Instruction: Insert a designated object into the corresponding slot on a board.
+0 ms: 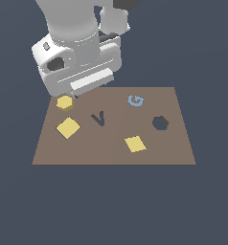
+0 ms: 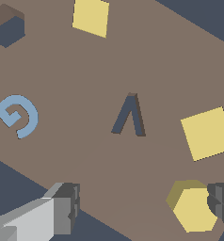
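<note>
Because the open gripper (image 2: 144, 209) is sitting off-centre, one finger (image 2: 222, 204) overlaps the yellow hexagon (image 2: 193, 207) in the wrist view; descending like this risks nudging it.

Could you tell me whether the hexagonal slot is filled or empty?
Empty: the slot shows as a dark open recess, while the yellow hexagon sits across the board.

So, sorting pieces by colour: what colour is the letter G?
Light blue; the letter G shows best in the wrist view.

White rounded arm (image 1: 70, 28), boxy pincer (image 2: 142, 209) (grey fingers (image 2: 62, 209), dark pads)
</note>
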`<action>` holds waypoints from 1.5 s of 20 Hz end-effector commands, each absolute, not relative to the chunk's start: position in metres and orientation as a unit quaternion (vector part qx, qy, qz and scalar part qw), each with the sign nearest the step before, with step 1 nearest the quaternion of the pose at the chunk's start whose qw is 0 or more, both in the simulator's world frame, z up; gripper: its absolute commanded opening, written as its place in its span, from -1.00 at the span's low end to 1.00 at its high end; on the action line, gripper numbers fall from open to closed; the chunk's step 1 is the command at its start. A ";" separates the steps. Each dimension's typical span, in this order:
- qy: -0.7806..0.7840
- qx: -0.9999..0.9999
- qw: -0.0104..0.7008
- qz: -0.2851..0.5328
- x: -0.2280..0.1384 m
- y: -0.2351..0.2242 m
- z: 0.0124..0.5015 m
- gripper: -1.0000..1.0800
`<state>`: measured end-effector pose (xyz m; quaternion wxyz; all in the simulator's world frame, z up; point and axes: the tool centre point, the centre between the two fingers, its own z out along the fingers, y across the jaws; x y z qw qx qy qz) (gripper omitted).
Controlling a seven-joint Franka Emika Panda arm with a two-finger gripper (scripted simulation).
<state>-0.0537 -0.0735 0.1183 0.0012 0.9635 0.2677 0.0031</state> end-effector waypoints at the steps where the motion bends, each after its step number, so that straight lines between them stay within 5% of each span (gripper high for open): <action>1: 0.302 0.953 0.001 0.003 -0.059 -0.085 0.110 0.92; 30: 0.532 0.847 0.000 0.000 -0.063 -0.178 0.050 0.92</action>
